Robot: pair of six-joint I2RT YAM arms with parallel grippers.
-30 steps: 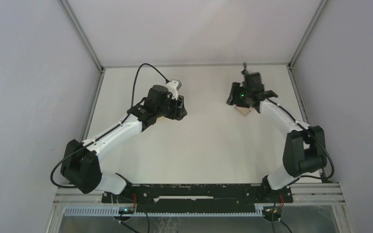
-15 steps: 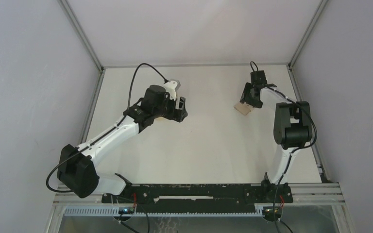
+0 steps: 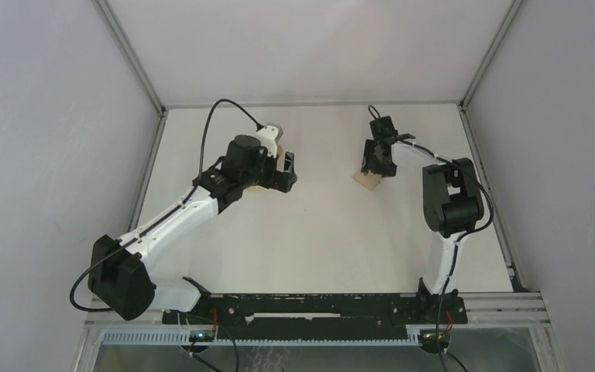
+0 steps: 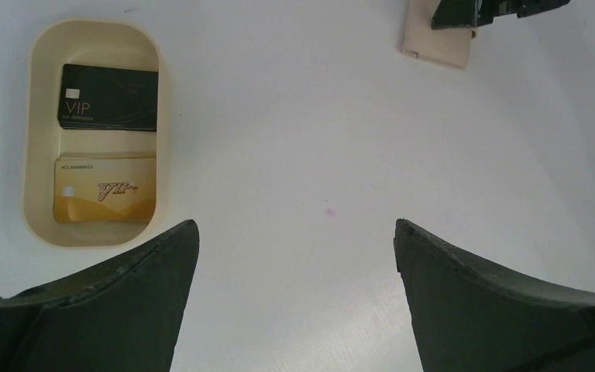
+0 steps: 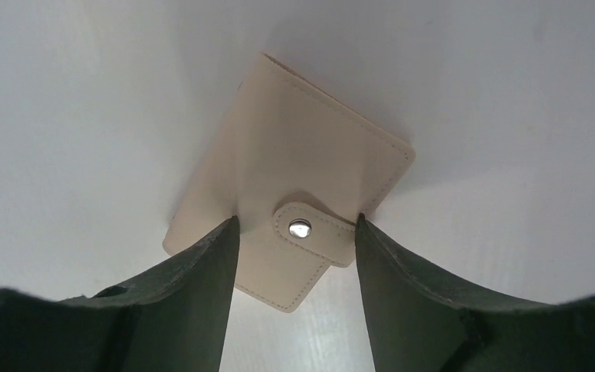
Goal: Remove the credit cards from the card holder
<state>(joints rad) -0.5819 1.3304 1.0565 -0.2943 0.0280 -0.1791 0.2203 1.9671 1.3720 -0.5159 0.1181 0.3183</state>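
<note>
The tan card holder (image 5: 294,155), its snap tab (image 5: 310,232) fastened, sits between the fingers of my right gripper (image 5: 294,223). The jaws are closed in on it, the right finger against the tab edge and the left finger overlapping its face. In the top view the card holder (image 3: 366,180) hangs tilted under that gripper (image 3: 377,161) at the back right. No light blue credit cards show in any view. My left gripper (image 4: 294,232) is open over bare table, holding nothing.
An oval cream tray (image 4: 163,116) lies to the left of my left gripper, holding a black VIP card (image 4: 108,97) and a gold VIP card (image 4: 104,190). The card holder (image 4: 438,43) shows in the left wrist view's top right. Walls close off three sides.
My right gripper has moved left across the back of the table and the card holder has gone with it. The right arm folded in closer. The left arm shifted slightly.
</note>
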